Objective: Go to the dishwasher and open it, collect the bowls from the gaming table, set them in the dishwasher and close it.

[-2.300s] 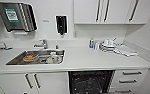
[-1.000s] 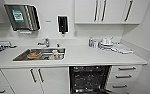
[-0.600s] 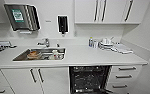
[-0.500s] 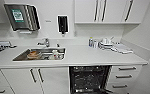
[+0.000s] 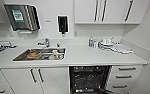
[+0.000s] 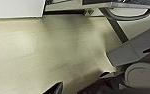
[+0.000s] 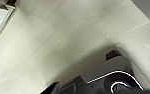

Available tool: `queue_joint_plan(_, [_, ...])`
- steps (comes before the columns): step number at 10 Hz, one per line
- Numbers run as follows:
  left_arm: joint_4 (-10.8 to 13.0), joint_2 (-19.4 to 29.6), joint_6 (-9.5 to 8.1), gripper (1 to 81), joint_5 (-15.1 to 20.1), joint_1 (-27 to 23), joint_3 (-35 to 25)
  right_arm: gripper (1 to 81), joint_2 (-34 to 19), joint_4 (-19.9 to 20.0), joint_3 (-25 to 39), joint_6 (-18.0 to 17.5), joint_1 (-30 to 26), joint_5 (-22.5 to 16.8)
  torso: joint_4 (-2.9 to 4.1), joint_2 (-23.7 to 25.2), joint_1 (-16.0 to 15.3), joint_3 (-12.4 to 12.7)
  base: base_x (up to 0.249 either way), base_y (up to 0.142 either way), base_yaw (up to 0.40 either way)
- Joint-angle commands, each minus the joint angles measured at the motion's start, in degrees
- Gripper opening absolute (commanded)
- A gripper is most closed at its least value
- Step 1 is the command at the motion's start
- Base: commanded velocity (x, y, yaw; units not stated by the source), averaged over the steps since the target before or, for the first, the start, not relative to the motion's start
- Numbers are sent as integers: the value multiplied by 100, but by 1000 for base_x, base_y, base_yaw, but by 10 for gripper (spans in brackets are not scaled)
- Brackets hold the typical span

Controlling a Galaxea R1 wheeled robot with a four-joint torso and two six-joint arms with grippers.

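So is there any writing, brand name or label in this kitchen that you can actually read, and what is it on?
No text can be read here.
Paper towel dispenser: it carries a green label, too blurred to read.
Soap dispenser: no legible marking.
Small plate on the wall between them: too small to read.
Bottles on the counter: any labels are too small to make out.
Dishwasher: open, no brand visible.
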State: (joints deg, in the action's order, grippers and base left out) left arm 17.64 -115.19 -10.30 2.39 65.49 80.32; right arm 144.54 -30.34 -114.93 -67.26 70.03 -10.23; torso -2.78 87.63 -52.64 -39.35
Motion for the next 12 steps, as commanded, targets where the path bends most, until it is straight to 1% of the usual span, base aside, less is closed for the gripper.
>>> queue_joint_plan(1, [161,-943,81,811,-563,723,1369,811,-46,-279,-177,791,112,476,0,0,0,-2,0,0,0])
queue_joint_plan(2, [161,-1261,81,811,-827,1014,1784,811,-19,-332,-221,1056,296,741,0,0,0,0,0,0,0])
queue_joint_plan(3, [161,-1496,90,811,-924,1216,2089,811,24,-358,-282,1178,463,906,0,0,0,0,0,0,0])
queue_joint_plan(5, [161,-2041,90,811,-942,1541,2783,811,173,-350,-693,1529,770,1372,0,0,0,0,0,0,0])
queue_joint_plan(6, [161,-2325,90,811,-977,1690,3191,811,341,-341,-1021,1681,911,1532,0,0,0,0,0,0,0])
queue_joint_plan(8, [143,-2905,81,811,-1091,1955,4000,811,763,-341,-1742,1804,1184,1761,0,2,0,2,0,0,0])
queue_joint_plan(9, [126,-3248,81,811,-1109,2069,4457,811,974,-350,-2076,1883,1333,1981,0,2,0,2,0,0,0])
queue_joint_plan(10, [91,-3538,72,811,-1109,2148,4826,811,1149,-446,-2357,2006,1465,2104,0,2,0,2,0,0,0])
queue_joint_plan(12, [82,-3951,37,811,-1100,2210,5397,811,1475,-560,-2884,2050,1553,2104,0,2,0,2,0,0,0])
